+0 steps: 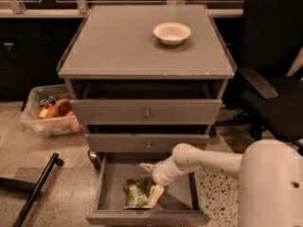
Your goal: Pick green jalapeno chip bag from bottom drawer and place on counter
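The green jalapeno chip bag [135, 193] lies flat in the open bottom drawer [110, 183], left of its middle. My gripper [151, 181] is down inside the drawer, just right of the bag. It is open, with one pale fingertip [155, 196] at the bag's right edge and the other one higher, near the drawer's back. The white arm reaches in from the lower right. The grey counter [118, 46] tops the cabinet, with a white bowl [172, 33] at its back right.
The two upper drawers [147, 112] are pulled out slightly. A clear bin of orange items [49, 117] sits on the floor at left. A black office chair [274, 93] stands at right, and a black bar [35, 190] lies on the floor at lower left.
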`<state>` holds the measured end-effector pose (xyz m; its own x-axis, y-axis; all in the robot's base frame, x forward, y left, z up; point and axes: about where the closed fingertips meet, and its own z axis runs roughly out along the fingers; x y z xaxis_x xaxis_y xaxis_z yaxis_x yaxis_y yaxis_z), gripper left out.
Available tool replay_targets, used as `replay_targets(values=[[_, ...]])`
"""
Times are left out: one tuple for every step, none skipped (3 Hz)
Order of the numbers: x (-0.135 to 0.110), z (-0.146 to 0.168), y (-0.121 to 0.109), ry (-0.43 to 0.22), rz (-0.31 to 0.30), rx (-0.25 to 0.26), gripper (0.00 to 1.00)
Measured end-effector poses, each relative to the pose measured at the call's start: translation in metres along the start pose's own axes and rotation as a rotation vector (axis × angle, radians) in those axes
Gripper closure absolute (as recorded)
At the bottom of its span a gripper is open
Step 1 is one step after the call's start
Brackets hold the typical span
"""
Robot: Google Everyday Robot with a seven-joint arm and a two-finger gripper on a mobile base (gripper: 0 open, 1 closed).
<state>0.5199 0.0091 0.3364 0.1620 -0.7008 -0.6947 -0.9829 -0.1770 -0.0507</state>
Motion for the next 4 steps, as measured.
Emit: replay_targets(values=[[0.000, 0.000, 0.000, 0.000, 0.000, 0.000, 0.00], [0.001, 0.003, -0.004, 0.048, -0.031, 0.003, 0.00], [0.007, 0.004, -0.005, 0.156, -0.094, -0.017, 0.00], [0.019, 0.010, -0.002, 0.285, -0.185, -0.081, 0.00]])
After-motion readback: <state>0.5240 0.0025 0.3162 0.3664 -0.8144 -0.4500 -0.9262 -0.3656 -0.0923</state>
